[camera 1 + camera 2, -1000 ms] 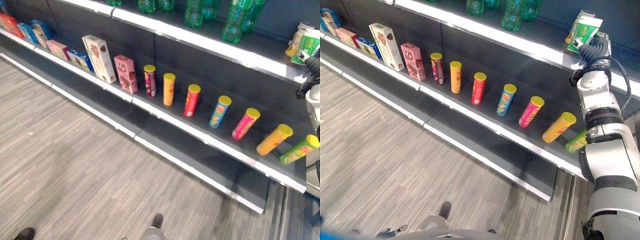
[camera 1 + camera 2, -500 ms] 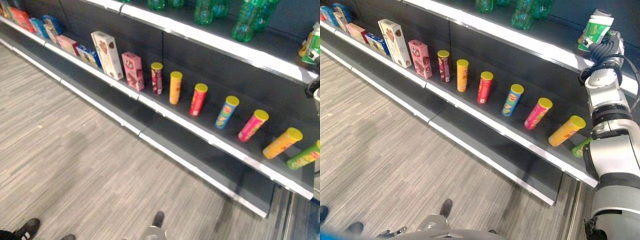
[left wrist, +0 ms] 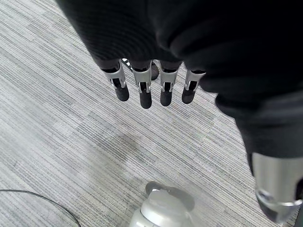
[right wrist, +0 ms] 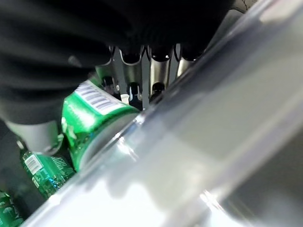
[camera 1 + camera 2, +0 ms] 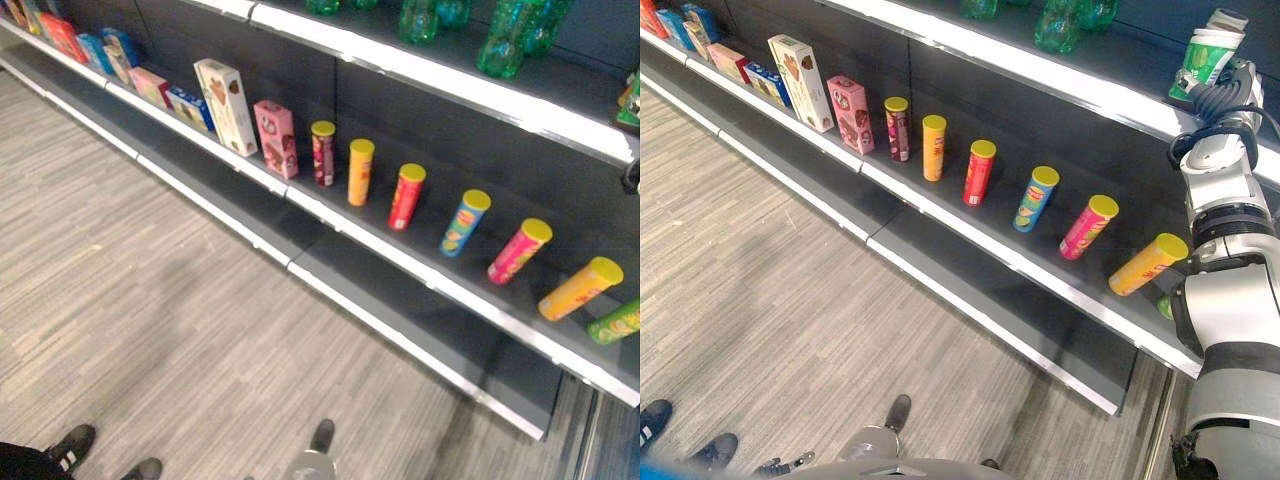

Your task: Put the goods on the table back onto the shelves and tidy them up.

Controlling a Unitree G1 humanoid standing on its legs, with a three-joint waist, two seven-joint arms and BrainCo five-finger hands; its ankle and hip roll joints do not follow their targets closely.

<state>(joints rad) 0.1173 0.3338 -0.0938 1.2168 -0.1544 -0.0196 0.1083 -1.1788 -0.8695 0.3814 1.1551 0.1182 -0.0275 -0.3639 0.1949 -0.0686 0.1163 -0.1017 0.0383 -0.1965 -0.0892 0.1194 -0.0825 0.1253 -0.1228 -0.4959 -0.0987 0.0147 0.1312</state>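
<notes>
My right hand [image 5: 1232, 88] is raised to the upper shelf [image 5: 1080, 88] at the far right, shut on a green-and-white cup [image 5: 1206, 56]. Up close, the cup [image 4: 93, 115] lies between the thumb and the fingers [image 4: 159, 71], just above the shelf's pale front edge [image 4: 199, 142]. A second cup with a beige lid [image 5: 1228, 18] stands right behind it. My left hand [image 3: 142, 87] hangs over the floor, its fingers straight and holding nothing.
Green bottles [image 5: 505, 40] stand along the upper shelf. The middle shelf [image 5: 420, 275] holds a row of several snack tubes [image 5: 406, 196] and boxes [image 5: 228, 106]. The bottom shelf [image 5: 970, 285] is bare. A person's shoes [image 5: 72, 446] are on the floor at lower left.
The camera has moved, sliding the whole shelf rightwards in view. My right hand stays at the upper shelf with the cup. A person's shoes have come further into view at lower left.
</notes>
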